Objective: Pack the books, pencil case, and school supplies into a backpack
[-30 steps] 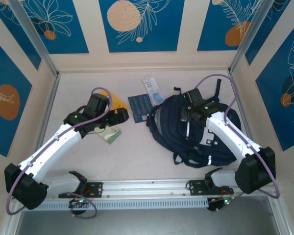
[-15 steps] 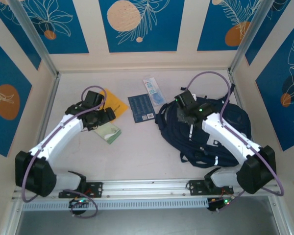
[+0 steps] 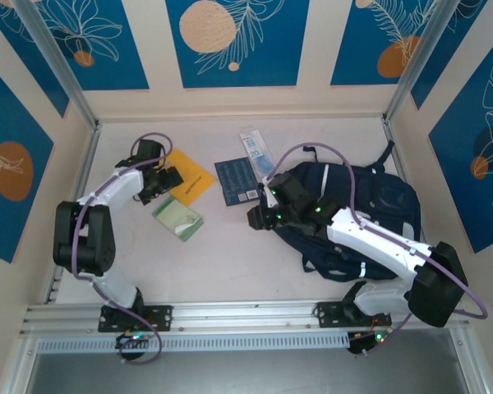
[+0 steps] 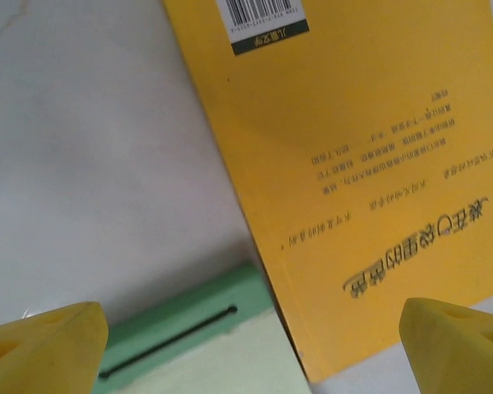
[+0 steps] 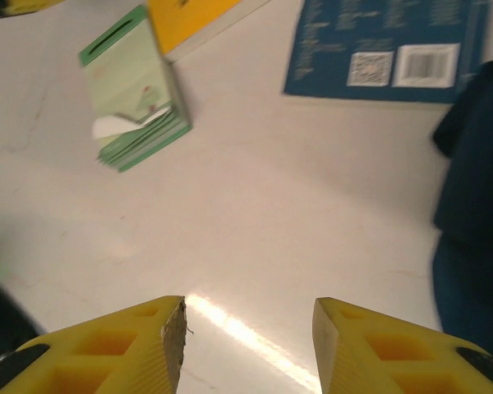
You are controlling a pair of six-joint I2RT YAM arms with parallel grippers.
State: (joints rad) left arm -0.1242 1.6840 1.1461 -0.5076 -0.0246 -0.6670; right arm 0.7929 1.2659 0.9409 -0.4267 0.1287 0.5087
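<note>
Our left gripper (image 3: 163, 177) hangs wide open over the yellow book (image 4: 353, 164), whose long edge runs away between the fingertips, with the green packet (image 4: 197, 345) just beside it. Our right gripper (image 5: 248, 316), parted and empty, sits farther off by the backpack (image 3: 378, 197)

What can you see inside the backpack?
Nothing visible: the backpack shows its dark outer fabric, which covers the inside. The yellow-orange book, navy book and green packet lie outside on the table.
</note>
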